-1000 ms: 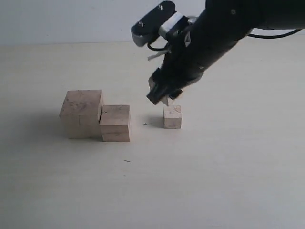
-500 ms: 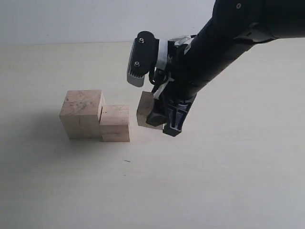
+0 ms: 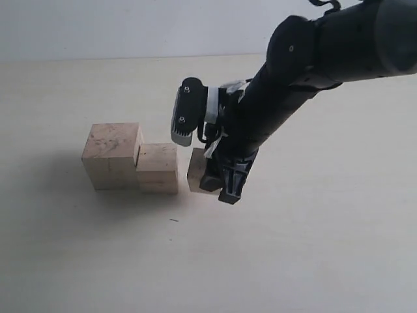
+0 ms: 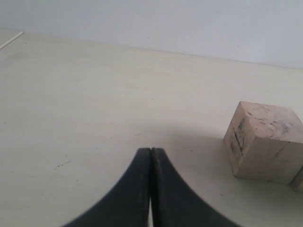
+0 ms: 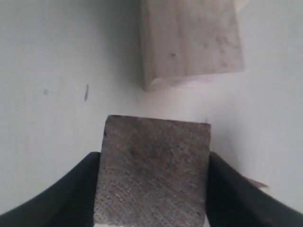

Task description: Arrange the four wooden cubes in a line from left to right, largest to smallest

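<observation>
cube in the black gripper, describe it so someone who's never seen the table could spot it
On the pale table, find the two wooden cubes side by side at left, the largest cube and a medium cube. Just right of them, across a slim gap, is the third cube: smaller than both and the only one clamped in the right gripper.

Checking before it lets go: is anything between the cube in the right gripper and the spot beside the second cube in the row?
Nothing visible does. The held cube, clamped in the right gripper, is just right of the second cube, and only a narrow strip of bare table shows between them.
</observation>
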Motion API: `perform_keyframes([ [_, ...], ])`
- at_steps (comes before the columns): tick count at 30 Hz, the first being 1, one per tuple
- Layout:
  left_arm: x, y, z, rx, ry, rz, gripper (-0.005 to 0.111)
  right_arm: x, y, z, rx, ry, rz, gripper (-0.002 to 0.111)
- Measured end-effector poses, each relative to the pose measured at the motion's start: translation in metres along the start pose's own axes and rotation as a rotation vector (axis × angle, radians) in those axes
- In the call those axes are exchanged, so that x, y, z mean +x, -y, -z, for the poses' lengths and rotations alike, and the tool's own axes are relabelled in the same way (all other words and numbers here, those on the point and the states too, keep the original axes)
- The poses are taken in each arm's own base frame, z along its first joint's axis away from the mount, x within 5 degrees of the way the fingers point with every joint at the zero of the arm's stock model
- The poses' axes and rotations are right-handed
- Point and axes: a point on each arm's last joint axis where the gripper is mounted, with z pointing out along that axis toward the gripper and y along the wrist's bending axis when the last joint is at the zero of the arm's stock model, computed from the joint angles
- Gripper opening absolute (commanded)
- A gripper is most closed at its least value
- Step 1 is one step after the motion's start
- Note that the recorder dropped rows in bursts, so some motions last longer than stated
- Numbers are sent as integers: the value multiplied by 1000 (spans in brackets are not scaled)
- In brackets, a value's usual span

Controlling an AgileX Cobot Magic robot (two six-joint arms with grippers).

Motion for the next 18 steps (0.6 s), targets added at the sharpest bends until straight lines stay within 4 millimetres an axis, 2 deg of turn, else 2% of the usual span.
perform_keyframes([
  [7,0,0,0,0,0,0,0,-4,-16,-21,-228,108,26,0],
  [18,0,0,0,0,0,0,0,-3,-16,-43,-257,163,43,0],
])
